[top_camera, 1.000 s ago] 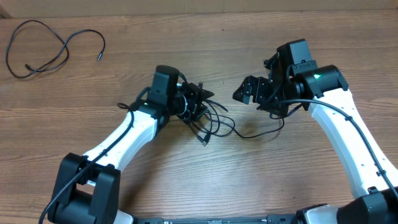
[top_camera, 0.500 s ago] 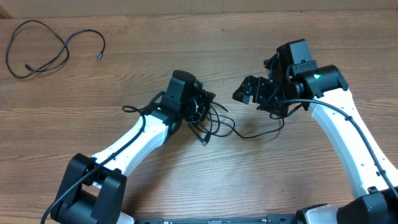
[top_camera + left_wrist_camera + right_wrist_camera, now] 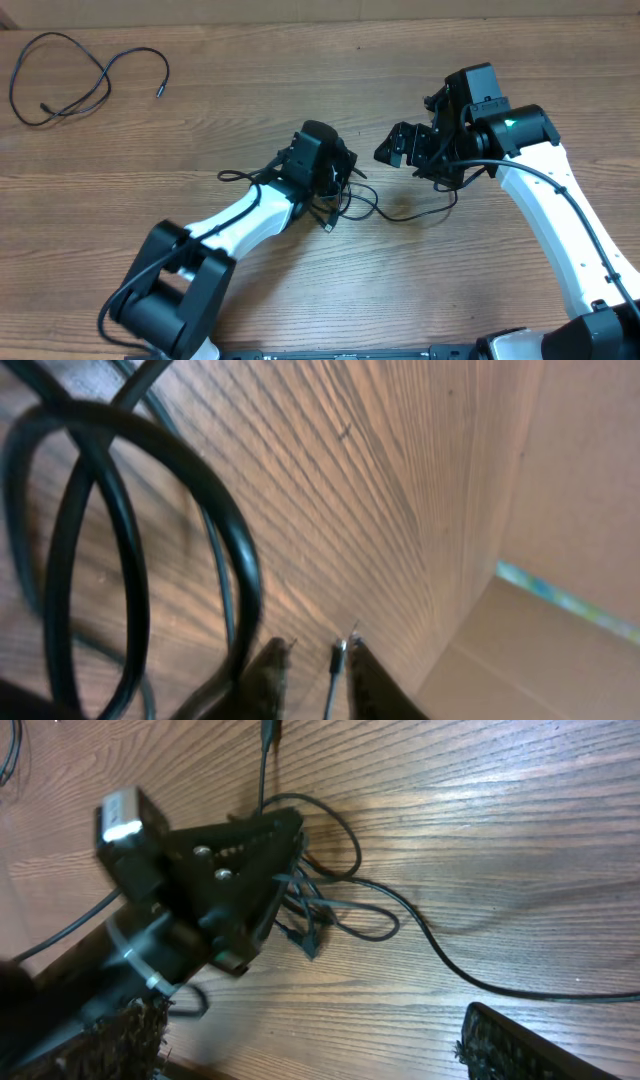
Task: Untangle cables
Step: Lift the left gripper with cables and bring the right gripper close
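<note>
The left gripper [image 3: 318, 672] has swung onto the cables [image 3: 352, 205] knotted mid-way across the counter [image 3: 300, 60], jaws narrowing around one thin strand, clamped or not I cannot tell, while the right gripper [image 3: 405, 145] waits at two o'clock, jaws apart.

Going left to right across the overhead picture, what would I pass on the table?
Loose black cable, then the left pincer at the tangled cables, then the right pincer.
</note>
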`<state>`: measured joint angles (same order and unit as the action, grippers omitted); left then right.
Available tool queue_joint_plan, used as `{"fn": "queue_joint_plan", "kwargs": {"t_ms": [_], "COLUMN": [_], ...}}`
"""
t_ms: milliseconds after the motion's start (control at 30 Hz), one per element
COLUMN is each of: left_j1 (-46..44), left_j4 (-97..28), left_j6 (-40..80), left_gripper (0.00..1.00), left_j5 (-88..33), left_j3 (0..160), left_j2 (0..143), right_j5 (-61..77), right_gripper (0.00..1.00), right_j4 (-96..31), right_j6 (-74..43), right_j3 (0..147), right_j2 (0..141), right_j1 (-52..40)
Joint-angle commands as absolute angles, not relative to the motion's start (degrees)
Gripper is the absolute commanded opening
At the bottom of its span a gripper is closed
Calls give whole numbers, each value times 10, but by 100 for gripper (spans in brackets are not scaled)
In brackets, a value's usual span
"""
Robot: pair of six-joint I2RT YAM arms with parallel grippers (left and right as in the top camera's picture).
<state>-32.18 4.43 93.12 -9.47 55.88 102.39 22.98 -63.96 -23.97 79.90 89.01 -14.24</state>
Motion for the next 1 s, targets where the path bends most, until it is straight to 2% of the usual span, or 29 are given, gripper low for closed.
{"fn": "queue_joint_plan", "kwargs": {"t_ms": [0,133,267,333,433,600,967], "left_j1": [-317,-283,-241,-219,-197,-195,-222], "left_j4": [104,223,199,175,144,131,180], "left_j6": [880,795,777,775,771,767,829], "left_gripper": [4,4,4,4,4,4,4], "left_j5": [-86,-158,-166,-166,-168,-176,-154], "left_j3": [567,571,582,584,584,584,584], "left_j2": [1054,1026,966,926,866,800,757], "right_j5": [226,226,226,225,221,222,426], "right_gripper": [91,88,90,96,100,100,98], "right_j4": [-641,-657,-660,-639,-577,-462,-262], "right_j6": [-240,-240,-239,-236,-236,-240,-244], "right_j3": [798,798,794,780,740,669,585], "right_j2": [888,888,888,888,888,888,888], "right_j1": [-142,-143,-146,-153,-163,-164,-170]}}
